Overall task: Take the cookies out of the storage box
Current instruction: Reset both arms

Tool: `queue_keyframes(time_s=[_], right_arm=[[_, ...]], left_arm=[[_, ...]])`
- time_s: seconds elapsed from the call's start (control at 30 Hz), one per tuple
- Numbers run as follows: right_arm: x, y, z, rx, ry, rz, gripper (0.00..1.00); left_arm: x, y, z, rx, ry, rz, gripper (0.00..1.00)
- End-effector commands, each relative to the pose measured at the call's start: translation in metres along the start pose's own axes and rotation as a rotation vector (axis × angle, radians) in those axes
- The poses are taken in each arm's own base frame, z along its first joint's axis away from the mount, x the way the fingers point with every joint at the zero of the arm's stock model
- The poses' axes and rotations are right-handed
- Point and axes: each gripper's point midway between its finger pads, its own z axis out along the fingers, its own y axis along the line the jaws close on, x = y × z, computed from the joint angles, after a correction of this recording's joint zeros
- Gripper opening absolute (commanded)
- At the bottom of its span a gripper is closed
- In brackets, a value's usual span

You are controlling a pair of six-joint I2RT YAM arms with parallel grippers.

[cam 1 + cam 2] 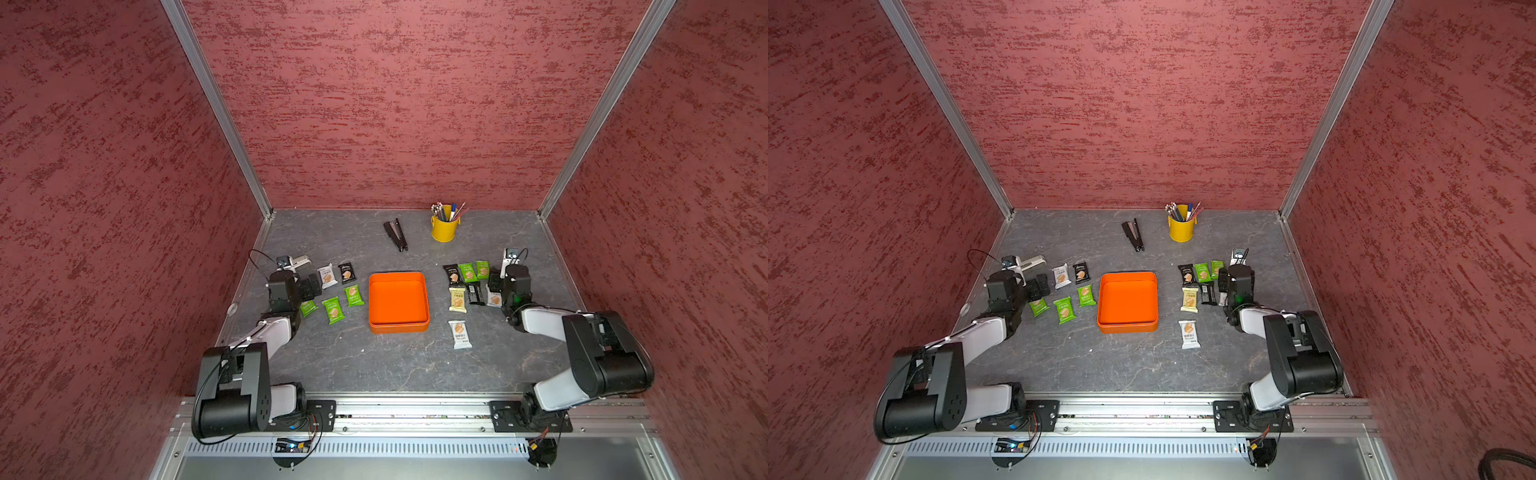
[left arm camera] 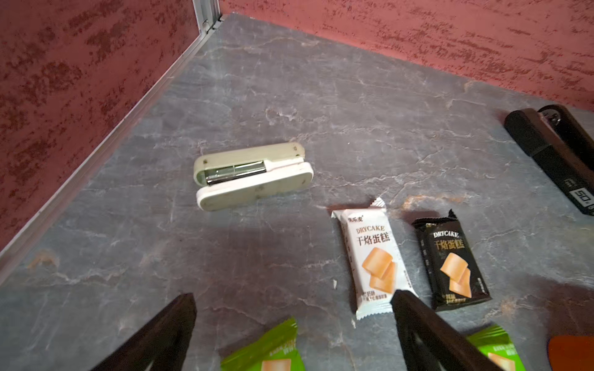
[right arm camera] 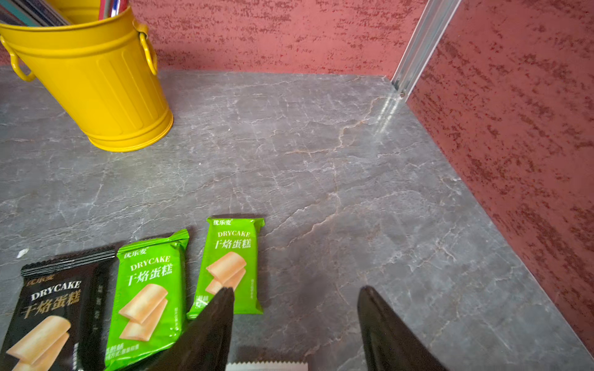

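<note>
The orange storage box [image 1: 399,328] [image 1: 1127,328] stands mid-table with nothing inside it. Cookies lie on the table on both sides of it. Left of it are a white packet [image 2: 369,257], a black one [image 2: 451,263] and three green ones [image 1: 333,309]. My left gripper [image 2: 294,308] [image 1: 311,286] is open, and a green packet [image 2: 262,353] lies loose on the table below its jaws. Right of the box lie green packets [image 3: 233,263], black [image 3: 54,308], pale yellow [image 1: 457,299] and white [image 1: 459,333]. My right gripper [image 3: 295,298] [image 1: 494,280] is open, with a white packet's serrated edge [image 3: 266,366] loose between its fingers.
A pale grey stapler-like bar [image 2: 254,175] lies ahead of the left gripper near the left wall. A black stapler [image 1: 395,235] and a yellow pen bucket [image 1: 444,227] stand at the back. Red walls close in three sides of the table.
</note>
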Motion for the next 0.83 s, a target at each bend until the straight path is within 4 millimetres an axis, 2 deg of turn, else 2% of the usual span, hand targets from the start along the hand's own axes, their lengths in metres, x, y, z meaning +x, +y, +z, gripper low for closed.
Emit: queue_keyframes(time_s=[0.0,0.03,0.07,0.13,0.17,0.2,0.23,0.3,0.8], right_arm=[[-0.029,0.002,-0.004,-0.057,-0.127,0.044,0.70],[-0.029,0.004,-0.006,-0.076,-0.134,0.044,0.88],[-0.026,0.006,-0.008,-0.106,-0.147,0.043,0.98],[-0.018,0.008,-0.012,-0.135,-0.206,0.037,0.99],[-0.015,0.008,-0.013,-0.132,-0.179,0.040,0.99],[-0.016,0.008,-0.012,-0.128,-0.168,0.042,0.98],[-0.019,0.008,-0.011,-0.128,-0.193,0.042,0.99],[-0.020,0.008,-0.012,-0.128,-0.193,0.044,0.99],[-0.019,0.007,-0.012,-0.142,-0.185,0.046,0.99]], left_arm=[[-0.040,-0.014,-0.004,0.071,-0.210,0.027,1.00],[-0.041,-0.014,-0.003,0.085,-0.239,-0.012,1.00],[-0.039,-0.018,0.000,0.116,-0.262,-0.002,1.00],[-0.027,-0.045,0.008,0.190,-0.250,0.102,1.00],[-0.023,-0.054,0.014,0.188,-0.274,0.152,1.00],[-0.016,-0.054,0.016,0.172,-0.223,0.153,1.00],[-0.022,-0.049,0.016,0.157,-0.238,0.129,1.00],[-0.021,-0.040,0.017,0.121,-0.235,0.100,1.00],[-0.023,-0.040,0.017,0.110,-0.250,0.107,1.00]])
